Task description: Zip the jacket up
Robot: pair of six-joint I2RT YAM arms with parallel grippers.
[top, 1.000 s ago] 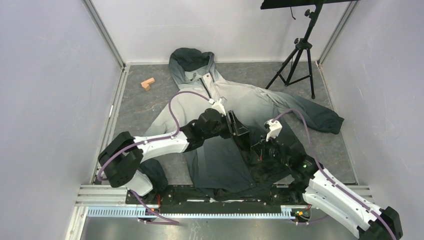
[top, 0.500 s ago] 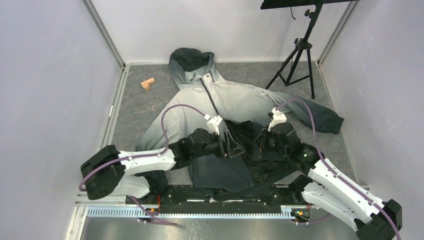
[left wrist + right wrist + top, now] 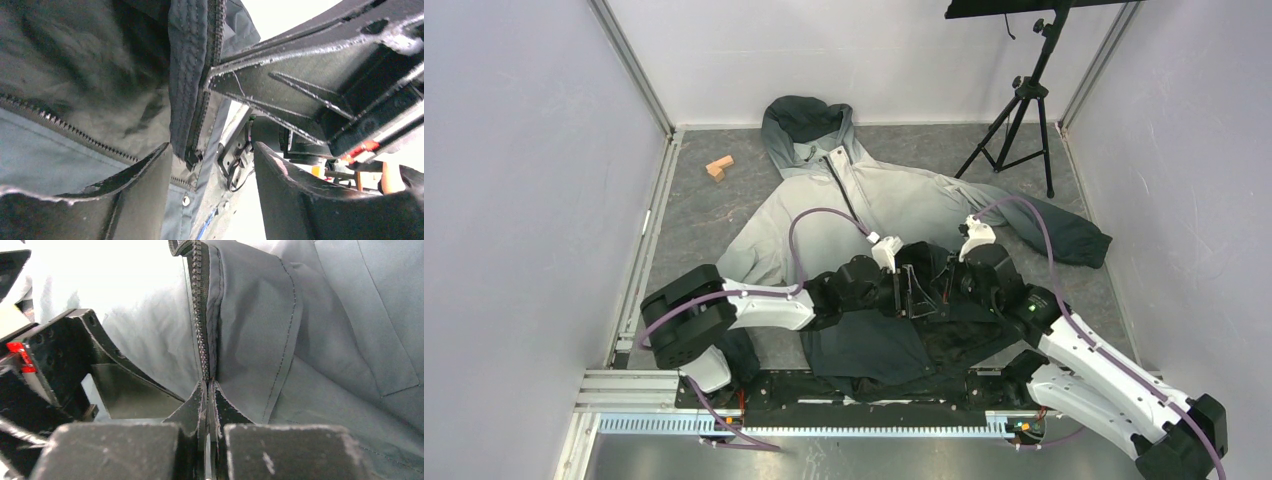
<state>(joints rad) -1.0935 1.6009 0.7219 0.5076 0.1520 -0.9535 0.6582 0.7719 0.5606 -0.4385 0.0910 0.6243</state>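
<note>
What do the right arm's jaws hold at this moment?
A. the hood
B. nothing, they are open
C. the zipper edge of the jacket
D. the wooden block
C: in the right wrist view, the right jaws stand shut on the zipper edge of the jacket, with the teeth running up from between them.

Hooded jacket [image 3: 904, 200], pale grey fading to charcoal, lies face-up across the worktop [image 3: 694, 215], dark hood [image 3: 809, 118] at the far end, sleeves spread left and right, its zipper [image 3: 848, 195] parted toward the bunched near hem.
</note>
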